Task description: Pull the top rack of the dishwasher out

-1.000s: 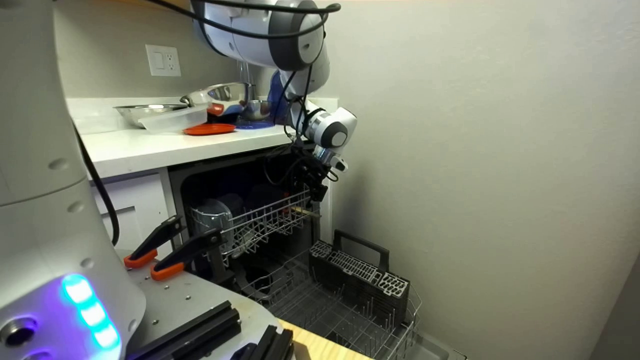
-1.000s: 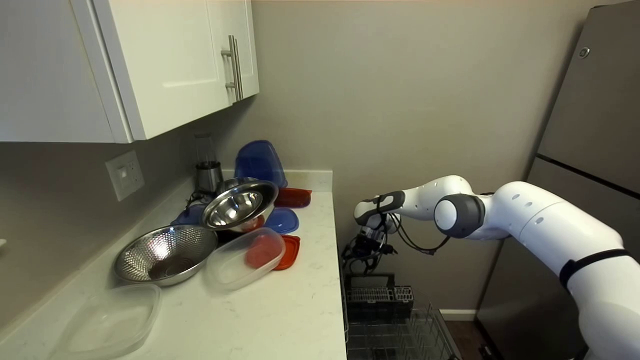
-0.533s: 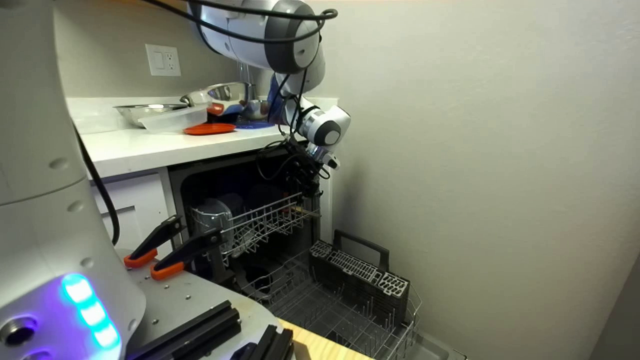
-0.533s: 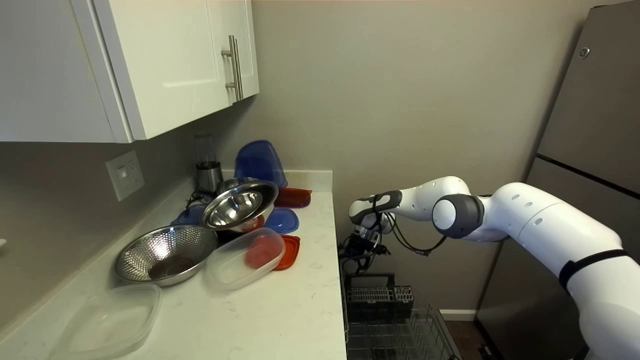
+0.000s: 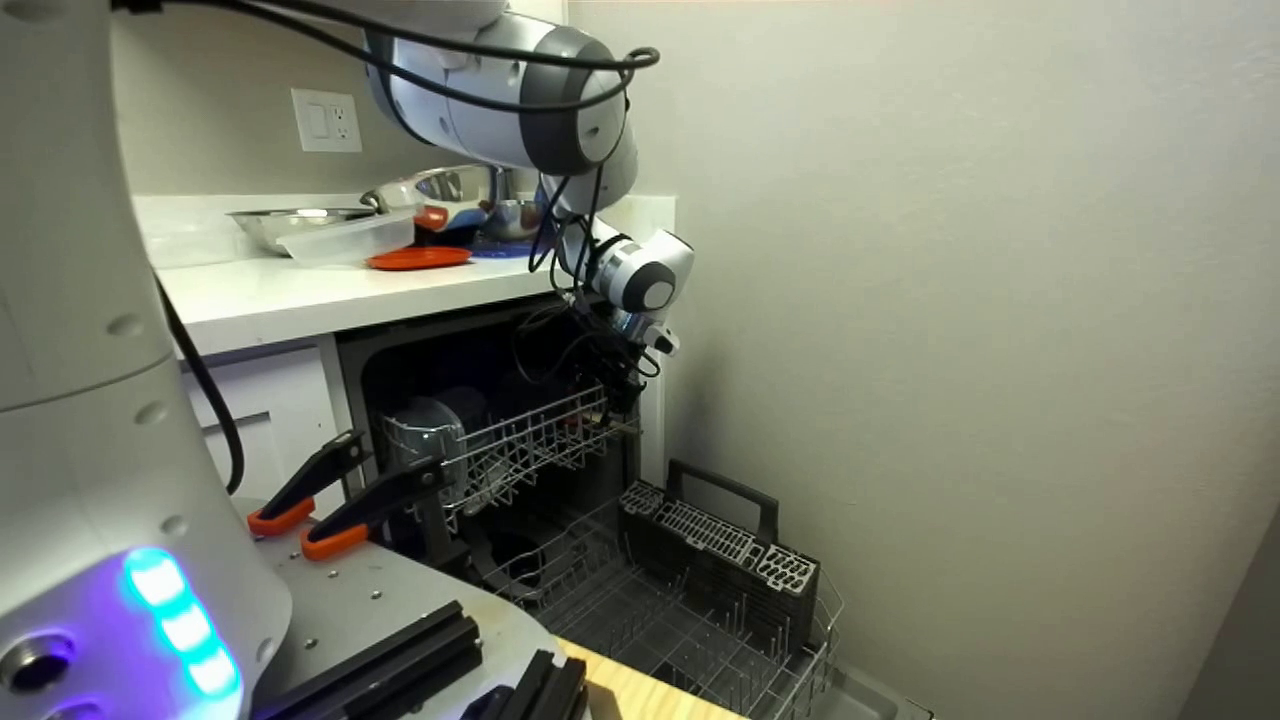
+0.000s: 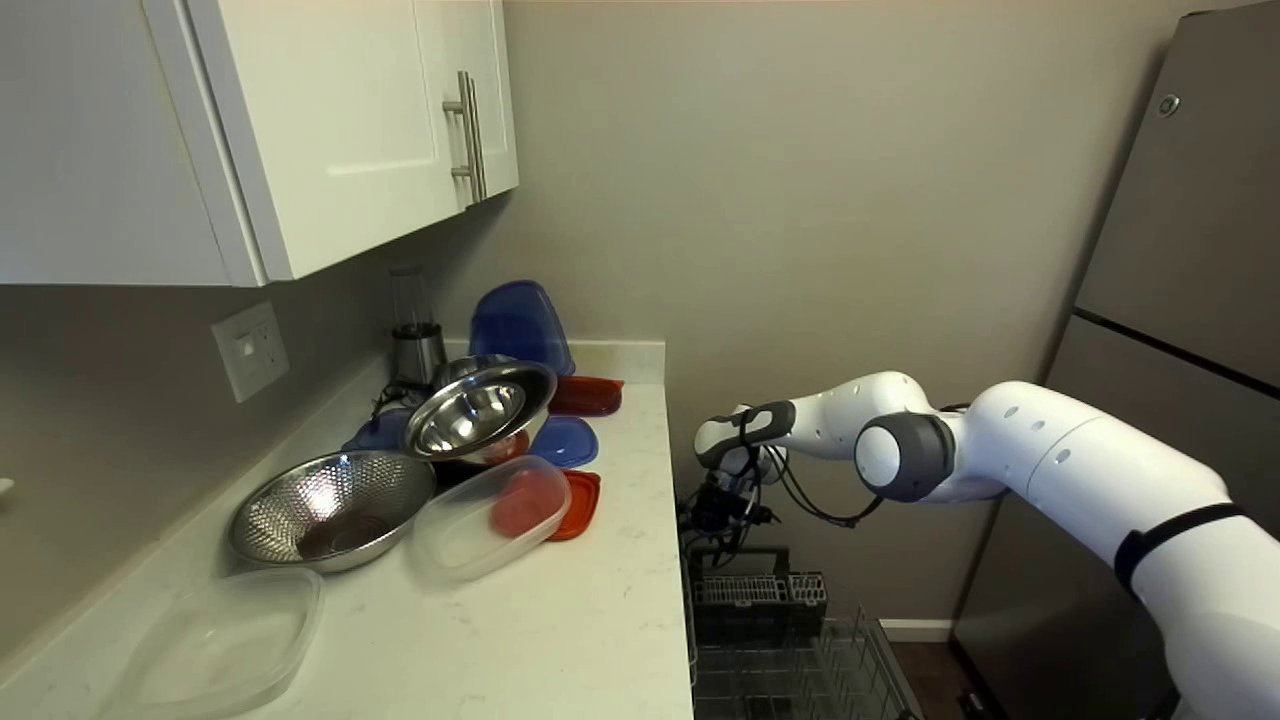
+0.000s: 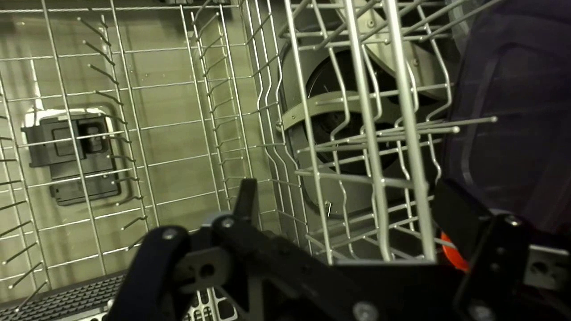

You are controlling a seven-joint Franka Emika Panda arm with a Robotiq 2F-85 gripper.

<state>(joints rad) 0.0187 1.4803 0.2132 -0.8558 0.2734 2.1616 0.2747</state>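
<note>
The top rack (image 5: 530, 428) is a grey wire basket inside the dark cavity of the dishwasher (image 5: 350, 385), holding dishes. Its front rail wires (image 7: 374, 156) run between my fingers in the wrist view. My gripper (image 5: 622, 395) is at the rack's end near the wall, pointing down. In the wrist view my gripper (image 7: 352, 203) is open, one finger in front of the rail and the other inside the rack beside a dark dish (image 7: 513, 111). I see no finger clamped on the wire. In an exterior view my gripper (image 6: 718, 530) is partly behind the counter edge; the top rack is hidden there.
The lower rack (image 5: 640, 640) is pulled out below, with a dark cutlery basket (image 5: 715, 545) near the wall (image 5: 950, 300). The countertop (image 5: 290, 305) overhangs the cavity and holds bowls and lids. Black-orange clamps (image 5: 385, 500) stand near the rack. A fridge (image 6: 1150, 300) stands opposite.
My gripper has moved toward the dishwasher and then down, so that it straddles the top rack's front rail. The racks have not moved.
</note>
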